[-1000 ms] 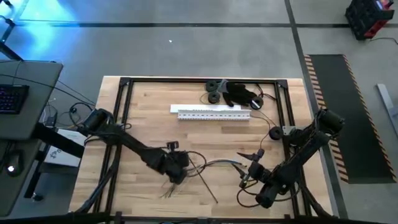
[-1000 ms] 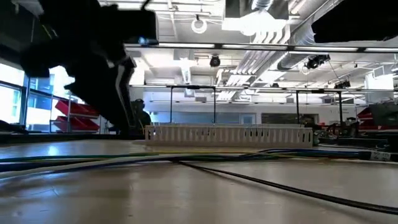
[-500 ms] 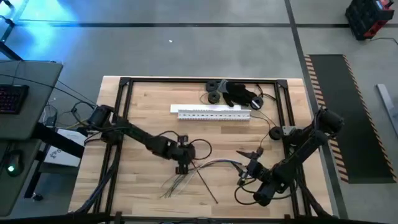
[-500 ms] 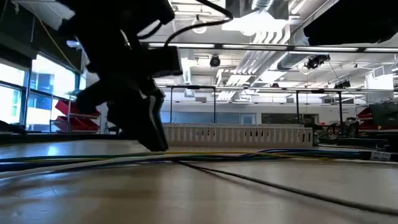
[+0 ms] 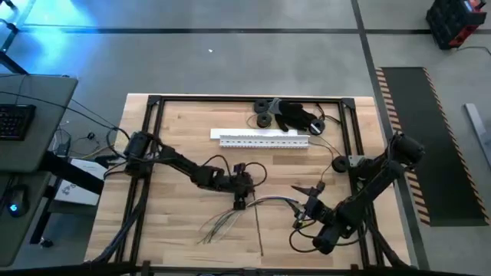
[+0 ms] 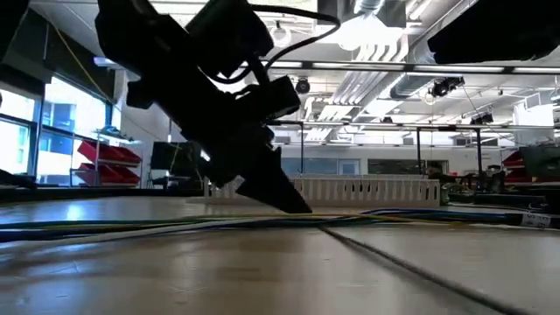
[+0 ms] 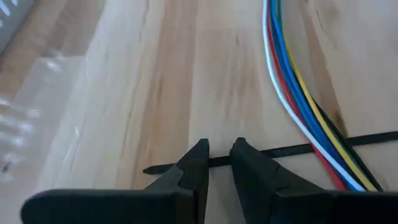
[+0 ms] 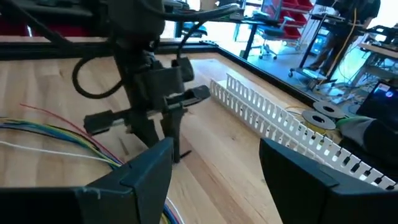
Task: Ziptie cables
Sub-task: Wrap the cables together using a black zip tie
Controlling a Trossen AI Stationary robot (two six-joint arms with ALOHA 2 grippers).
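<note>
The cables [image 5: 268, 202] lie as a loose bundle of thin coloured wires on the wooden table, fanned out at their near-left ends. A thin black zip tie [image 5: 253, 230] lies flat beside them and crosses them [image 7: 323, 146] in the left wrist view. My left gripper [image 5: 240, 198] points down at the tie's far end, its fingertips [image 7: 221, 149] almost together. My right gripper [image 5: 307, 208] stands open by the cables' right end [image 8: 56, 134], with nothing between its fingers [image 8: 217, 162]. My left gripper has its tips down at table level [image 6: 297, 208], slanting from above, on the zip tie near its far end [image 7: 221, 160]. The tie runs crosswise beneath both fingertips and shows in the narrow gap between them. It lies flat on the wood. The fingers hide the exact touch.
A white slotted strip [image 5: 265, 138] lies across the far middle. Black rolls and a dark glove [image 5: 288, 115] sit by the far edge. A black frame [image 5: 153, 153] runs around the tabletop. Bare wood [image 5: 184, 130] shows at the far left.
My left gripper has travelled from the near left toward the table's right and far side, onto the zip tie's far end. The tie has swung about: its far end went right with the gripper, its near end left, and it now lies almost straight near-to-far.
</note>
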